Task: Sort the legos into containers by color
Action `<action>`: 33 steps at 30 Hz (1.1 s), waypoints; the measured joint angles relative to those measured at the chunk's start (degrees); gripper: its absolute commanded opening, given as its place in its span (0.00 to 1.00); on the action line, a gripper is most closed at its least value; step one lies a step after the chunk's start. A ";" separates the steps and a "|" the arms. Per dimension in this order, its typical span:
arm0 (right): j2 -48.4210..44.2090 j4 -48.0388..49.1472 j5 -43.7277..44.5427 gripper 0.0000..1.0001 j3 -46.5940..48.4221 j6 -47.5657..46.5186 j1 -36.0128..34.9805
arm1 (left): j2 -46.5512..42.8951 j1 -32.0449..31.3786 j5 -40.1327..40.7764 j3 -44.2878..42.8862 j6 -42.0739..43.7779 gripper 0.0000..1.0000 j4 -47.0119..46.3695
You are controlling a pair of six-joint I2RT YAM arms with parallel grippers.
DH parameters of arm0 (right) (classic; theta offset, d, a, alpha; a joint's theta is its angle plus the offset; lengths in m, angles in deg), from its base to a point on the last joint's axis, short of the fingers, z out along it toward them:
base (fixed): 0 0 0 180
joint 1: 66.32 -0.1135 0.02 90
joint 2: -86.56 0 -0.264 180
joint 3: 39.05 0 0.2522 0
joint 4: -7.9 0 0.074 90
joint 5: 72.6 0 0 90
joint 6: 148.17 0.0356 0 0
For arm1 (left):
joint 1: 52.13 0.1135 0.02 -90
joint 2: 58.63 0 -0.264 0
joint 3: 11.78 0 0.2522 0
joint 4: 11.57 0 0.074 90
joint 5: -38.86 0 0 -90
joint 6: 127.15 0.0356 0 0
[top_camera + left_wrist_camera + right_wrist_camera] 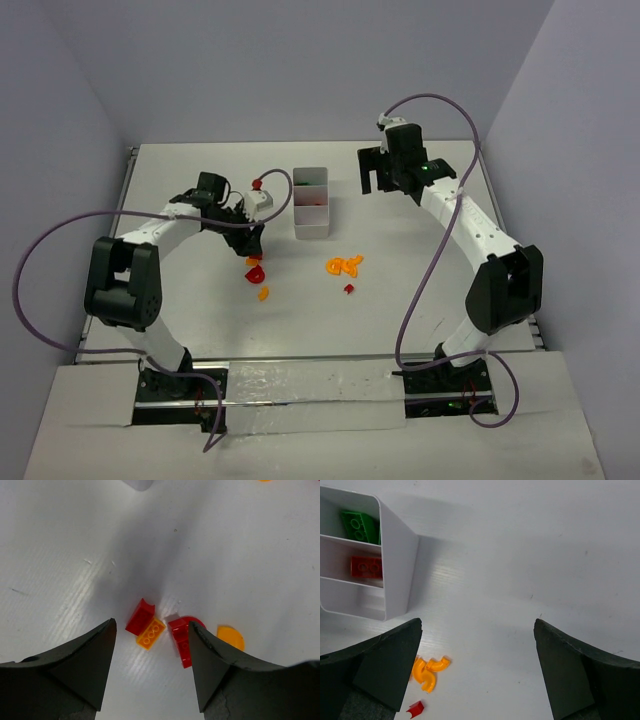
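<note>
The white three-compartment tray [310, 232] stands mid-table; in the right wrist view [402, 555] it holds a green brick [359, 526] and a red brick [366, 566]. My left gripper [152, 630] is open, low over a red curved piece [140, 616], an orange brick [151, 633], a red brick [183, 639] below its right finger, and an orange half-disc [230, 637]. The same cluster shows in the top view [256, 272]. My right gripper [477, 625] is open and empty, raised right of the tray. Orange curved pieces [427, 671] and a small red piece [416, 709] lie below it.
The orange curved pieces [344, 265] and the small red piece [349, 289] lie in front of the tray. An orange piece [264, 294] lies nearer the table's front. Grey walls enclose the table on three sides. Purple cables loop off both arms.
</note>
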 measured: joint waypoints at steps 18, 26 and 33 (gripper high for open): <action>-0.02 -0.69 -2.68 1.00 -0.11 0.20 0.56 | 5.60 -3.69 3.55 -1.66 6.26 0.50 -0.55; -0.02 -0.75 -2.99 1.00 -0.11 0.18 0.59 | 6.85 -4.02 6.85 0.02 6.73 0.45 -2.16; -0.02 -0.76 -3.31 1.00 -0.11 0.19 0.82 | 6.91 -4.05 8.38 1.61 7.56 0.38 -3.11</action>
